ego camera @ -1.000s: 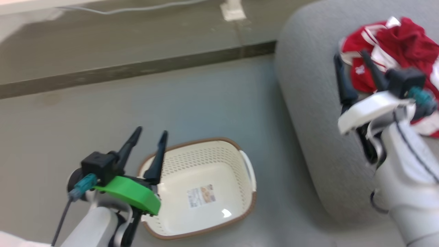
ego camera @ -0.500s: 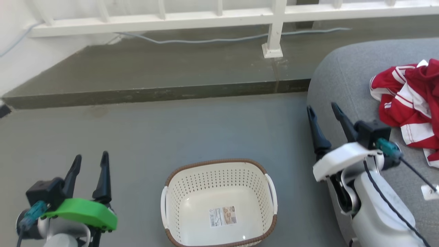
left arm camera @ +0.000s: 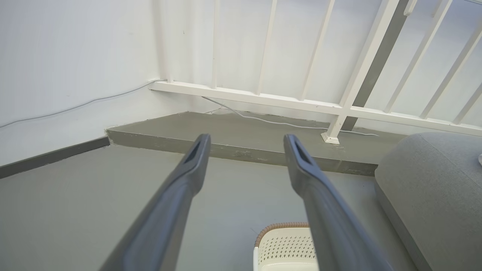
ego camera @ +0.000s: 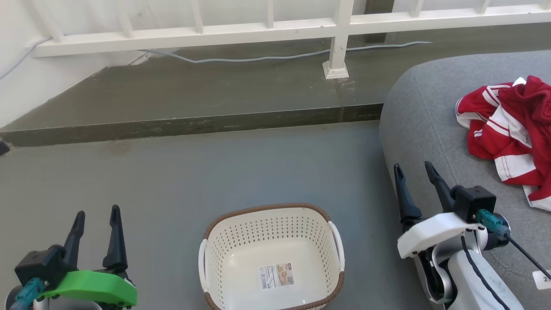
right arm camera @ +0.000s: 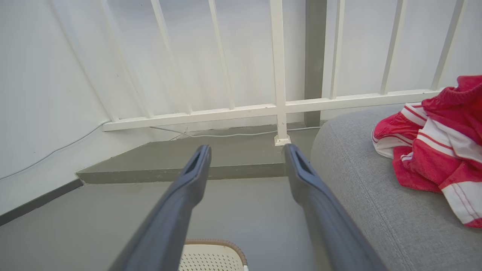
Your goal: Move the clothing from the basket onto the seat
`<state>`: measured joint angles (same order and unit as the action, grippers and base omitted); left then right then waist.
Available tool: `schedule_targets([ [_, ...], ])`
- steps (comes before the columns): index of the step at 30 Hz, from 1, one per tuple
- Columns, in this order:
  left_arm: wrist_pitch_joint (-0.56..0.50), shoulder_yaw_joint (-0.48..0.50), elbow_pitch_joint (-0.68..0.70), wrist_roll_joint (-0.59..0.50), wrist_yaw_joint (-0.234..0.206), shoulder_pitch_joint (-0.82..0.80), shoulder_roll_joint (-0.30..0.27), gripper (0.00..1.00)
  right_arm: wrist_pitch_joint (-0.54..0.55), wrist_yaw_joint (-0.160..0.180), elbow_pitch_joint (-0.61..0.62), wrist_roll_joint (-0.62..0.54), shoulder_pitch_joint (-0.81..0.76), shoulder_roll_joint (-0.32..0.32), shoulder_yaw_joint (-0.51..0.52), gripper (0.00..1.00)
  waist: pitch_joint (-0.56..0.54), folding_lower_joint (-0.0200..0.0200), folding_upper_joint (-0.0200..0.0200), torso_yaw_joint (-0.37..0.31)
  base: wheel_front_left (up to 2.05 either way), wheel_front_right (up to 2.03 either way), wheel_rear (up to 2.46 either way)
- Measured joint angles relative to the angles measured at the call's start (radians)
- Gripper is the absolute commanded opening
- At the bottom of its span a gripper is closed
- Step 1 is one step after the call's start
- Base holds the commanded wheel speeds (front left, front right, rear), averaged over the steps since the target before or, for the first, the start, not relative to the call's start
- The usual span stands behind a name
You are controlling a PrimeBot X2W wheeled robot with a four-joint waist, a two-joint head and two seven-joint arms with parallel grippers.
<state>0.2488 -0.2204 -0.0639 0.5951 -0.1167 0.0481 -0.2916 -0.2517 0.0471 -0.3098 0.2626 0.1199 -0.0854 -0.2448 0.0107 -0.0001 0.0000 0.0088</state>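
Observation:
The red and white clothing [ego camera: 510, 129] lies crumpled on the grey seat [ego camera: 426, 112] at the right, and it also shows in the right wrist view, clothing [right arm camera: 437, 146] on the seat [right arm camera: 361, 188]. The cream basket [ego camera: 271, 258] stands on the floor at bottom centre with nothing in it but a label sticker. My left gripper [ego camera: 97, 213] is open at the lower left, left of the basket. My right gripper [ego camera: 412, 165] is open by the seat's left edge, apart from the clothing. Nothing is between either pair of fingers.
A raised dark step [ego camera: 193, 122] runs across the floor behind the basket. A white railing [ego camera: 267, 30] with a post [ego camera: 336, 51] and a loose cable [ego camera: 258, 57] stands on it. A white wall [left arm camera: 56, 67] closes the left side.
The camera has lifted and turned, so the railing came into view. Both grippers have drawn back, the right one away from the clothing. Both stay open.

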Motion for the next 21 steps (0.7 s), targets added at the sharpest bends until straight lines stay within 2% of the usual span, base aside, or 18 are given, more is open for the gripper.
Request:
schedule_targets([
  [4,0.0,0.014,0.018,-0.011,0.0,0.016,0.022,1.0,0.0,0.008,0.025,-0.001,-0.026,0.0,0.003,1.0,0.003,0.0,0.0,-0.005,0.0,0.0,0.0],
  [21,0.0,0.028,0.053,-0.055,-0.001,0.066,0.054,1.0,0.0,0.025,0.091,-0.018,-0.072,0.015,0.003,1.0,0.014,0.0001,0.0,-0.014,0.0,0.0,0.0],
])
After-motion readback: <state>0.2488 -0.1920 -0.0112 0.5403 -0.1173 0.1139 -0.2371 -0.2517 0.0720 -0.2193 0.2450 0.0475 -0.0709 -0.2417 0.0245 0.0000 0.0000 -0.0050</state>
